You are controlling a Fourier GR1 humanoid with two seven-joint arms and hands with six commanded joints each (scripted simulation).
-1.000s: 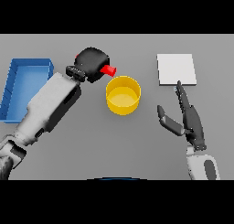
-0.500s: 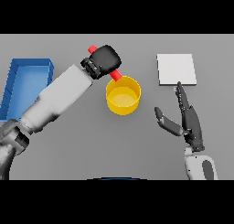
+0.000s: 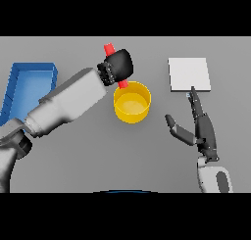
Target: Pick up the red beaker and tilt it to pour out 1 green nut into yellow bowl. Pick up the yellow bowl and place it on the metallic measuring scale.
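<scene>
Spillage is the main worry here — the left hand [image 3: 116,66] is clamping its curled fingers round the red beaker [image 3: 110,50] and holding it steeply tipped, one red end poking out beyond the hand, the other showing just at the far-left rim of the yellow bowl [image 3: 132,103]. If the tilt is going too far or too fast, more than 1 green nut could be tumbling out, and a nut dropping right at the rim could be bouncing off onto the table [image 3: 147,151] instead of landing inside. The hand is also sitting so close to the bowl that a stray wrist move could be nudging it away.

No green nut is showing anywhere: the bowl's yellow floor is looking bare, and the beaker's inside is hidden by the hand, so I cannot tell whether anything is leaving it. The blue bin [image 3: 27,84], well to the left of the bowl, is showing only its blue floor.

The metallic measuring scale [image 3: 189,74] is lying to the right of the bowl and a little farther back, with nothing on it. The right hand [image 3: 198,129] is resting nearer than the scale, right of the bowl — fingers straight, holding nothing, one fingertip nearly reaching the scale's near edge
</scene>
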